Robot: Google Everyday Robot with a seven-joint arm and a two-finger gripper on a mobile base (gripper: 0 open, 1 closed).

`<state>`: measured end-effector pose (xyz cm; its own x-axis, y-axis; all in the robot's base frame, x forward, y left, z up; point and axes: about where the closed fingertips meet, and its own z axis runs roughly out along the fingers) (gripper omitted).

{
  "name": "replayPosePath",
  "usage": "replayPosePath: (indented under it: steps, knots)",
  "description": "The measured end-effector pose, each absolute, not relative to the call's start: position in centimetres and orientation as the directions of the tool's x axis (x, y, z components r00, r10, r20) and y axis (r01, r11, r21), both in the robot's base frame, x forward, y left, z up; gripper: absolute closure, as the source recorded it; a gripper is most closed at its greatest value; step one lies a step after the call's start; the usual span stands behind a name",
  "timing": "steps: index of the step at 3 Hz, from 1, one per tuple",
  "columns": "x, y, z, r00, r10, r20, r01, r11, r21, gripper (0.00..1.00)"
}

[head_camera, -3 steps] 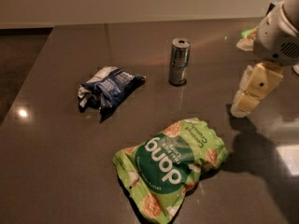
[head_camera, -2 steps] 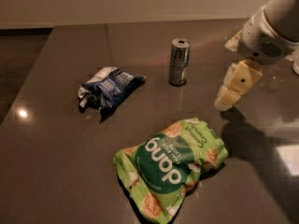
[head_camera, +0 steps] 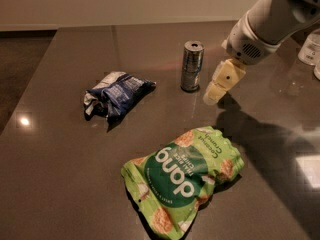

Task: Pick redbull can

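Standing upright on the dark grey glossy table (head_camera: 60,159), the slim silver-and-blue metal redbull can (head_camera: 192,66) sits toward 12 o'clock of the tabletop, its silver top facing up and nothing touching it. The cream-coloured gripper (head_camera: 220,84) on the white robot arm (head_camera: 265,24) hangs just beside the can at its 3 o'clock, slanting down toward 7 o'clock, with its tip well above the table surface and a narrow gap between it and the can's wall; whether it is wide or narrow I cannot tell. The arm reaches in from 2 o'clock and casts a broad shadow over the table at 4 o'clock. A crumpled dark blue-and-white snack bag (head_camera: 118,94) lies at the can's 8 o'clock, well apart from it. A large green "dang" chip bag (head_camera: 182,176) lies flat at the can's 6 o'clock, also well apart. At the 3 o'clock edge stand pale translucent containers (head_camera: 311,46), only partly in view.
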<state>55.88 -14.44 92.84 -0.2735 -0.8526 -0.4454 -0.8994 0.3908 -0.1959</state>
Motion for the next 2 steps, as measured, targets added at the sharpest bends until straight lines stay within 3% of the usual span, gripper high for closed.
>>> replayPosePath:
  steps: [2]
  knots:
    - [60.3,-13.8,92.5,-0.324,-0.804,-0.498,-0.864,0.466,-0.191,0.00]
